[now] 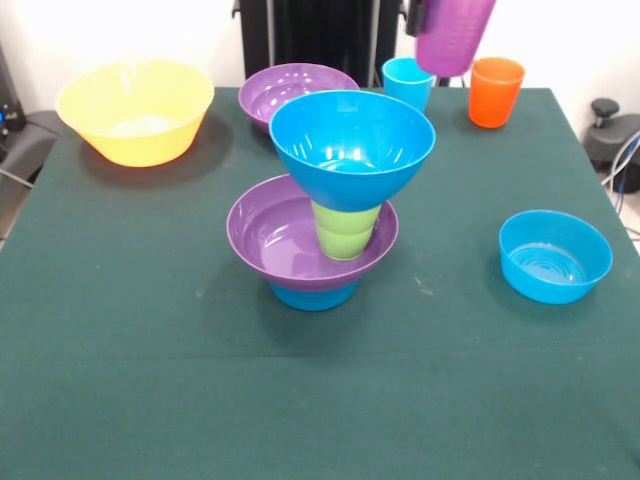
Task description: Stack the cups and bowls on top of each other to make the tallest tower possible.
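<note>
The purple cup [453, 35] hangs at the picture's one o'clock edge, lifted clear of the green table [120, 330] — thin glossy plastic, surely light and stiff, and slippery enough that I judge a hold across the rim or wall near the mouth is the sound one. My gripper [420, 15] shows only as a dark sliver beside the cup's top; it seems to carry the cup, yet how far my jaws stand apart I cannot tell.

The tower [330, 200] stands at the centre: a small blue bowl [312, 295] lowest, a wide purple bowl [300, 240] resting on it, the lime green cup [346, 228] upright inside that, and the large blue bowl [352, 145] perched on the cup, a touch tilted by my reading. That top bowl looks tippy, so anything set into it wants a gentle, centred placing.

Around the tower:
- yellow bowl [135, 108] at ten o'clock
- second purple bowl [290, 88] at twelve, just behind the tower
- light blue cup [405, 80] and orange cup [495, 90] at one o'clock, below the hanging cup
- another small blue bowl [555, 255] at three o'clock — well apart
</note>
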Available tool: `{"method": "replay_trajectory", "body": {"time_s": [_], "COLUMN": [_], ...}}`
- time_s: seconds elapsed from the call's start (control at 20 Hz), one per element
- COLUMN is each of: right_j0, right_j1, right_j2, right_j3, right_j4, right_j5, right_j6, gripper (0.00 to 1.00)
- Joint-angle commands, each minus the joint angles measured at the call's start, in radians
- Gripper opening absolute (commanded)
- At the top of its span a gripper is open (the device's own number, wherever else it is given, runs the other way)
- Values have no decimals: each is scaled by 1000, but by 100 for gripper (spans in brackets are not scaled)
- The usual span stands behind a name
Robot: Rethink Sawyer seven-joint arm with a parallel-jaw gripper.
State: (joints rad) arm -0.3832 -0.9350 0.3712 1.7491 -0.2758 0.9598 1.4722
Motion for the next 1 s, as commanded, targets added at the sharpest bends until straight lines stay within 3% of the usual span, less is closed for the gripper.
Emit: {"method": "replay_trajectory", "body": {"time_s": [0.05, 0.7, 1.0], "right_j0": [-61, -174, -208], "right_j1": [-9, 14, 60], "right_j2": [67, 142, 166], "right_j3": [-16, -19, -32], "right_j4": [-74, -125, -187], "right_j5": [61, 70, 51], "right_j6": [-206, -276, -281], "gripper": [0, 0, 0]}}
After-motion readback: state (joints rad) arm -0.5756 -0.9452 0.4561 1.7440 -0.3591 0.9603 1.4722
